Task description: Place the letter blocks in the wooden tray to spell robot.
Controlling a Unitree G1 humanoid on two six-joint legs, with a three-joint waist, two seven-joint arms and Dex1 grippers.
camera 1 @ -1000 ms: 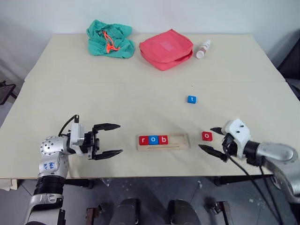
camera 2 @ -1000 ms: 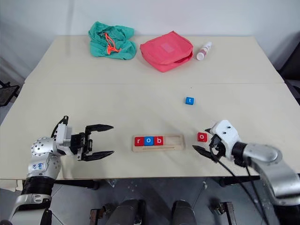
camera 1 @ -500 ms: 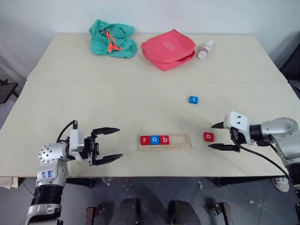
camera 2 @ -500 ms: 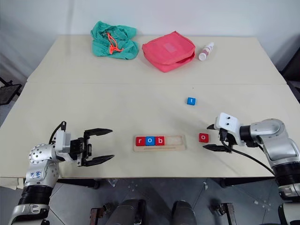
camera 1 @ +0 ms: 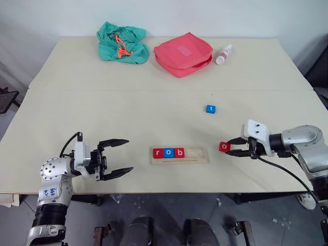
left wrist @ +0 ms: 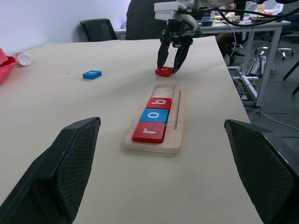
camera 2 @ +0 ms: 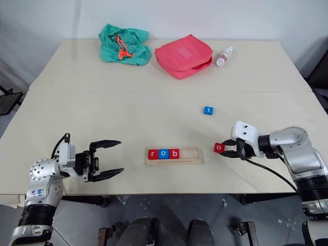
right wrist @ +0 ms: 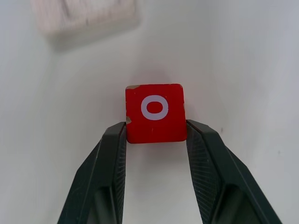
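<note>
- The left gripper [camera 1: 117,159] hangs open and empty, left of the wooden tray [camera 1: 179,154].
- The tray's long axis runs left-right; its free slots are at the right end.
- The right gripper [camera 1: 229,148] pinches the red o block [right wrist: 154,113] just right of that end.

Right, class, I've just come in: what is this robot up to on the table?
It is spelling a word with letter blocks. The wooden tray holds r, o and b at its left end, with two spaces free. The right gripper has its fingers against both sides of the red o block, right of the tray. The blue t block lies loose further back. The left gripper hangs open, left of the tray.
</note>
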